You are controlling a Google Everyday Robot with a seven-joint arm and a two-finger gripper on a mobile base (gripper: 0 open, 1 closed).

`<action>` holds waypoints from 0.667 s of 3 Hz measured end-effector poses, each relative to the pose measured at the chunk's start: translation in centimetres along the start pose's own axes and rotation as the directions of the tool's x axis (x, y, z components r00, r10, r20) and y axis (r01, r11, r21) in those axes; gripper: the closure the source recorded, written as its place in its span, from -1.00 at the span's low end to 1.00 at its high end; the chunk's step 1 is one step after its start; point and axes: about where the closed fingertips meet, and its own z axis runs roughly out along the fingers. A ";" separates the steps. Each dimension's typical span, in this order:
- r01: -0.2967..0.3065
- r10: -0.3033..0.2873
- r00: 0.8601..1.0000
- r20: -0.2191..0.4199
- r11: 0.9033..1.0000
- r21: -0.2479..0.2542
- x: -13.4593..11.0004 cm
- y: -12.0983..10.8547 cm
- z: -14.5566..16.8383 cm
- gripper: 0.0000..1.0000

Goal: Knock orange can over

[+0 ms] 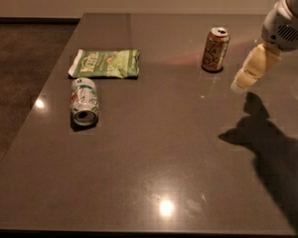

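Note:
The orange can (215,49) stands upright on the dark grey table (164,148), toward the back right. It has an orange-tan body, cursive lettering and a silver top with a pull tab. My gripper (241,83) comes in from the upper right, its cream fingers pointing down and left. It hangs just to the right of the can and a little nearer, not touching it. Nothing is held in it.
A white-and-green patterned can (84,101) lies on its side at the left of the table. A green chip bag (105,63) lies flat behind it. The table's left edge runs beside a brown carpeted floor (20,73). My arm's shadow (273,148) falls on the right.

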 end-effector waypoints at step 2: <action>-0.148 0.133 0.977 0.165 0.986 0.082 -1.8 -6.1 3.0 -1.00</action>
